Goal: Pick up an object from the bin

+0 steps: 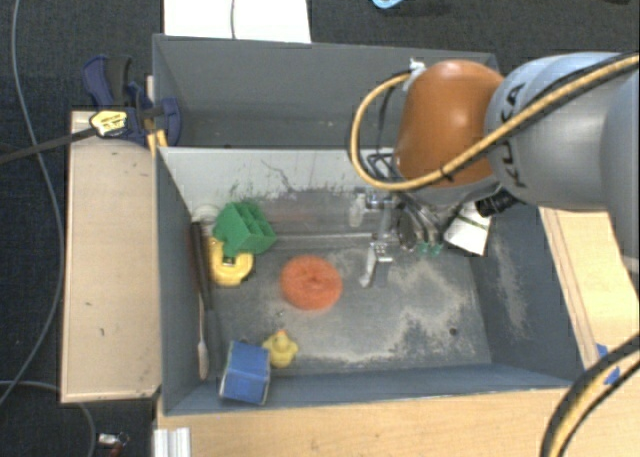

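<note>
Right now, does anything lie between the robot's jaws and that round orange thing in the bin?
No. In the camera view, only a stretch of bare grey bin floor separates the orange disc from the jaws, just right of it.

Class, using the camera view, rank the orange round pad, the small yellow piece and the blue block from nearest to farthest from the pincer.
1. Orange round pad: mid-floor, close beside the pincer.
2. Small yellow piece: towards the bin's front wall.
3. Blue block: the front corner at the view's left.
</note>
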